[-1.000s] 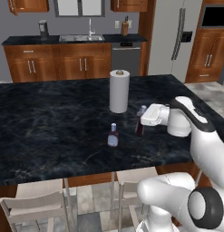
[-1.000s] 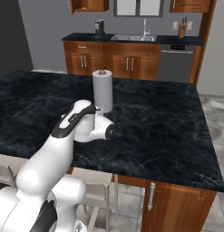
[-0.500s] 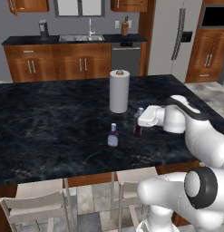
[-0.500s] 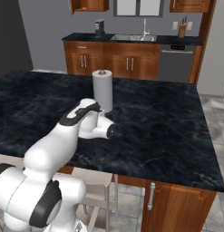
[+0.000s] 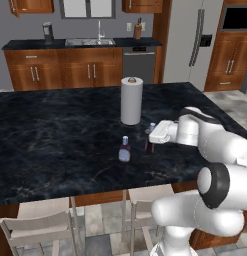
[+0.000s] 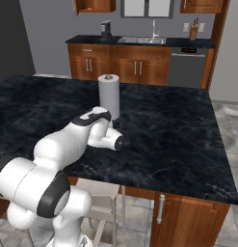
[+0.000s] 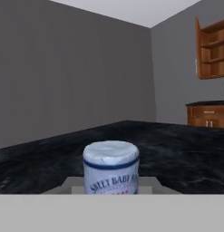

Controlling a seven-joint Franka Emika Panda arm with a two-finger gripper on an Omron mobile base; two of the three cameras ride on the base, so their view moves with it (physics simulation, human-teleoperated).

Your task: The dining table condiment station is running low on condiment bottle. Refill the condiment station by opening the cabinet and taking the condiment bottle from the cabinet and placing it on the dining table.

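Observation:
On the dining table (image 5: pixel 55 135) my gripper (image 5: pixel 151 137) is shut on a condiment bottle (image 5: pixel 149 143), dark maroon with a pale cap. The bottle is upright, with its base at or just above the black marble; I cannot tell which. The hand view looks at its cap and label (image 7: pixel 111 170) from very close. A second small dark bottle (image 5: pixel 124 149) stands free on the marble, a little left of and nearer than the held one. The reddish wall cabinet (image 7: pixel 213 47) stands open far off, its shelves showing.
A white paper-towel roll (image 5: pixel 131 100) stands upright just behind the two bottles, also seen as the roll (image 6: pixel 109 96) beyond my arm. Pale chairs (image 5: pixel 37 227) are tucked under the table's near edge. The sink counter (image 5: pixel 80 44) and a fridge (image 5: pixel 192 40) line the back wall.
The gripper and held bottle have shifted slightly left and down toward the marble. The arm's elbow has risen at the table edge. The free bottle and the roll have not moved.

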